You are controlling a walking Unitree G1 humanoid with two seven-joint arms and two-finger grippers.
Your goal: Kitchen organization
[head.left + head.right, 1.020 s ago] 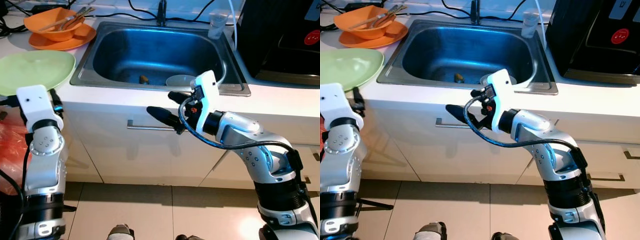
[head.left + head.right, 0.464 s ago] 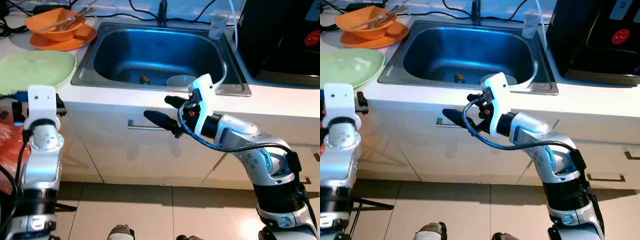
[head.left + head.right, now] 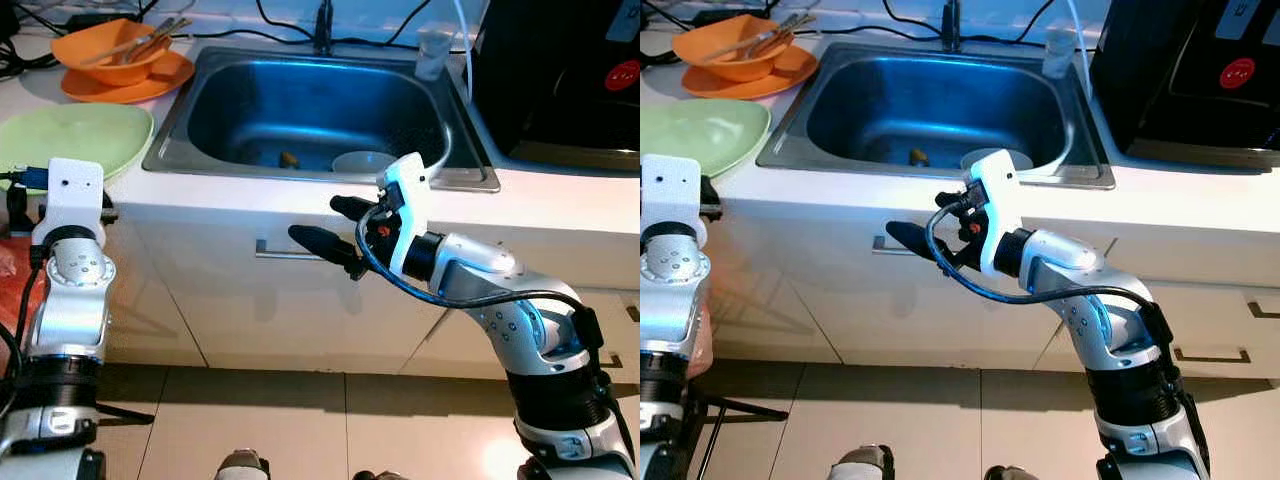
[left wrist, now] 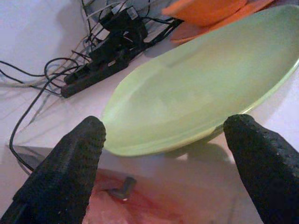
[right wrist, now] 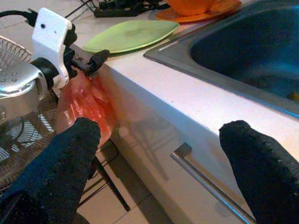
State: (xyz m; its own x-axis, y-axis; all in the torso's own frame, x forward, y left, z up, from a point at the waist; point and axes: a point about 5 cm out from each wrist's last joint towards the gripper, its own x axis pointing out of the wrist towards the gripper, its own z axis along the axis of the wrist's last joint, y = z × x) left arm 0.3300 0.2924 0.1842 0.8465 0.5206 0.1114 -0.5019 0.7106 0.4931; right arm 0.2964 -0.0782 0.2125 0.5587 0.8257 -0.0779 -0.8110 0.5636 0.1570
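Note:
A pale green plate [image 3: 75, 135] lies on the white counter left of the sink, near the front edge. My left gripper [image 4: 163, 154] is open just in front of the plate's near rim; its fingertips [image 4: 88, 135] stand wide apart and hold nothing. My right gripper [image 3: 328, 224] is open and empty, held in front of the cabinet below the sink, close to the drawer handle [image 3: 285, 254]. An orange bowl [image 3: 108, 52] with chopsticks sits on an orange plate [image 3: 135, 84] at the back left. A white bowl [image 3: 360, 160] rests in the steel sink [image 3: 172, 150].
A black appliance [image 3: 560, 80] fills the counter on the right. A clear cup [image 3: 432, 50] stands behind the sink. Cables and a power strip [image 4: 103, 60] lie behind the green plate. A red plastic bag [image 5: 86, 100] hangs below the counter by my left arm.
My left wrist has turned and shifted a little, staying at the plate's near rim. The right gripper has edged slightly left. The green plate has not moved.

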